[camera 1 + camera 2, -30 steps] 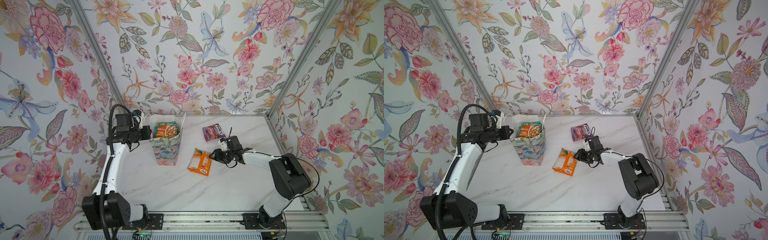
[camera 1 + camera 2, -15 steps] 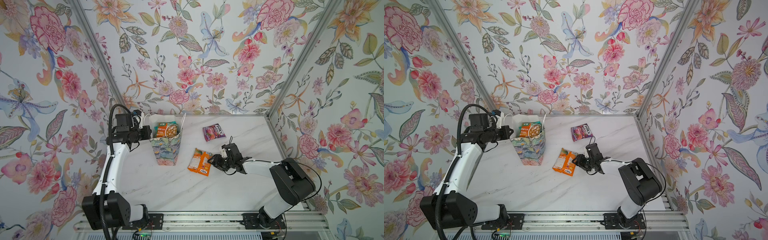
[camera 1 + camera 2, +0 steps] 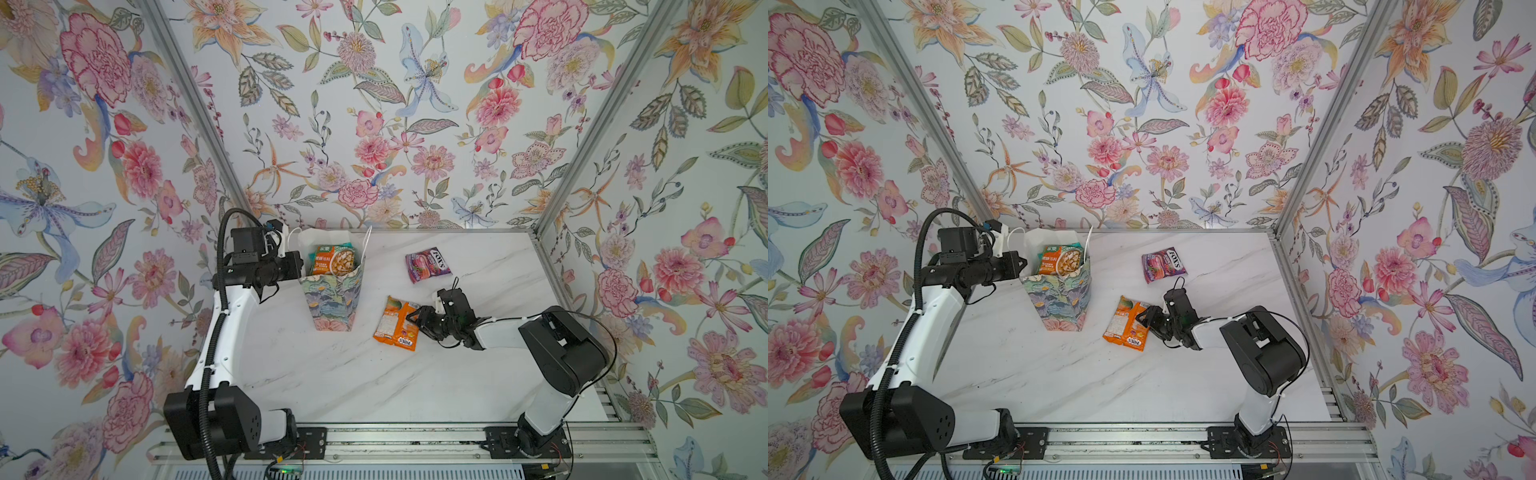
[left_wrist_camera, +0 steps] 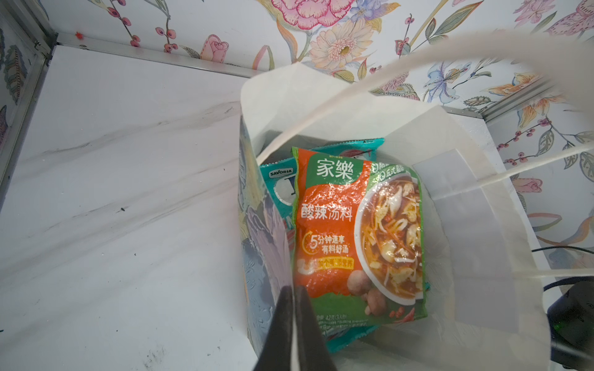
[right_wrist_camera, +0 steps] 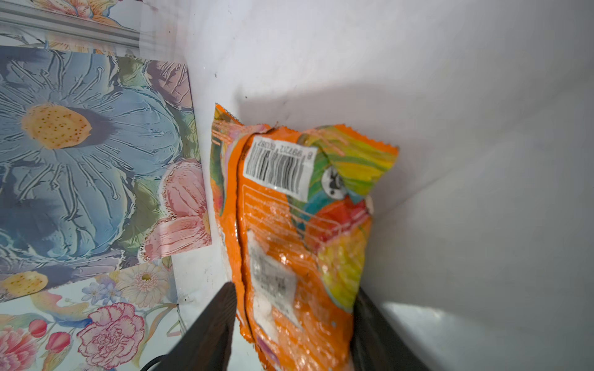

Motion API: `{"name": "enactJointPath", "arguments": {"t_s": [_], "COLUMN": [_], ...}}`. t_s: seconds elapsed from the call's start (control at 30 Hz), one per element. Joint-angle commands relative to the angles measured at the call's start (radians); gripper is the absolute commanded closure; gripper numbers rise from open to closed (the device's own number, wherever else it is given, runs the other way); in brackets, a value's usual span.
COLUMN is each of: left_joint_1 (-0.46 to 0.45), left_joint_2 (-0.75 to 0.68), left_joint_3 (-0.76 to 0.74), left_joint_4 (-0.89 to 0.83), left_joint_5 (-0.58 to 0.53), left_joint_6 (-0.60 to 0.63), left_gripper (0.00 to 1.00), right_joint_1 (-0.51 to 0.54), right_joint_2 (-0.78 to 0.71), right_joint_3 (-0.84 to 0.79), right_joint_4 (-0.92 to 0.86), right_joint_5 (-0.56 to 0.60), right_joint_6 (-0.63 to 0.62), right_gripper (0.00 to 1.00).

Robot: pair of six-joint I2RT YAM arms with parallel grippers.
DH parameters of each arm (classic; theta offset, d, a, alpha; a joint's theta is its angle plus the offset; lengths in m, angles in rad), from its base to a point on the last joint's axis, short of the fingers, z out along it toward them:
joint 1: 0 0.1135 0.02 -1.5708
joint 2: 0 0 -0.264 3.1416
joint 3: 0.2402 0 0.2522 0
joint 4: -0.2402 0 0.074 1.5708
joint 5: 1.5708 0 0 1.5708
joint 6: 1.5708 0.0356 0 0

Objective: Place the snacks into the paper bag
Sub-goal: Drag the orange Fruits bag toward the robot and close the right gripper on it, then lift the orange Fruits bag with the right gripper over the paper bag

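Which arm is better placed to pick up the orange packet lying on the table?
Right. The right gripper has its open jaws straddling the orange packet; the left gripper is shut on the paper bag rim.

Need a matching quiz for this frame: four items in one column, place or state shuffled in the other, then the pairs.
Items
1. orange packet
2. purple FOX'S packet
3. soup pouch
4. paper bag

Place or state
A. upright, rim pinched by left gripper
B. inside the bag
C. on the table, straddled by right gripper
D. flat on the table, untouched

Pairs: 1-C; 2-D; 3-B; 4-A
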Motion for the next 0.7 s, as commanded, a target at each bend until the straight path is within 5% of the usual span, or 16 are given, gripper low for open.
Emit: {"name": "enactJointPath", "arguments": {"t_s": [0.0, 0.13, 0.23, 0.67], "left_joint_1": [-0.006, -0.006, -0.006, -0.005], "left_joint_2": [-0.016, -0.018, -0.017, -0.020], "left_joint_3": [0.005, 0.002, -0.001, -0.005], "left_joint_4": [-0.035, -0.037, -0.034, -0.030], "left_joint_5": [0.007, 0.004, 0.005, 0.008], "left_joint_6": [0.018, 0.021, 0.021, 0.021], "left_gripper": [0.97, 0.97, 0.97, 0.97], "right_joint_1": [0.011, 0.011, 0.008, 0.008], "right_joint_2": [0.060, 0.066, 0.044, -0.229], "right_joint_3": [-0.009, -0.017, -0.010, 0.174], "right_joint_4": [0.018, 0.095, 0.106, -0.275], "right_joint_5": [0.012, -0.001, -0.006, 0.062], "right_joint_6": [0.054, 0.071, 0.056, -0.185], "right_gripper": [0.51, 0.83, 0.97, 1.00]}}
